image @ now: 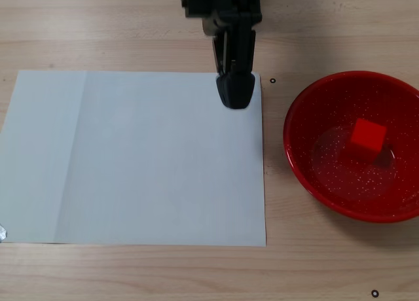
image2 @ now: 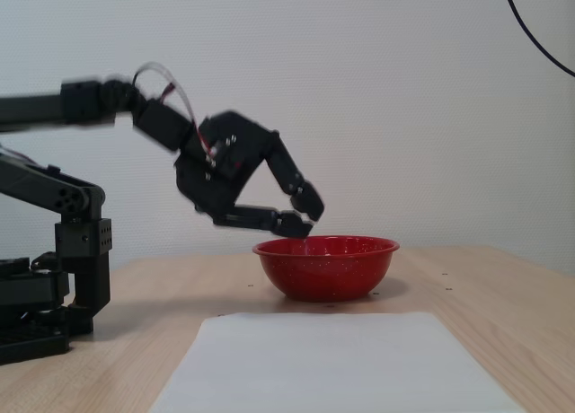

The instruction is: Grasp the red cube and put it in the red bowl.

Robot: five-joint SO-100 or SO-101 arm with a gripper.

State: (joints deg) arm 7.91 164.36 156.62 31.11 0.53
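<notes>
Since the small red-orange plastic cube is lying inside the glossy speckled red bowl, the black two-finger gripper, jaws nearly together, is hanging empty.

In the fixed view from above, the cube sits in the bowl — right of the paper.

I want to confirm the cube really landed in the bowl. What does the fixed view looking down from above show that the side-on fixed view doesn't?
Only the fixed view from above shows the red cube, resting inside the red bowl. Only the side-on fixed view shows the gripper raised off the table, and the arm's base. Both show the bowl, the white paper and the empty gripper.
</notes>
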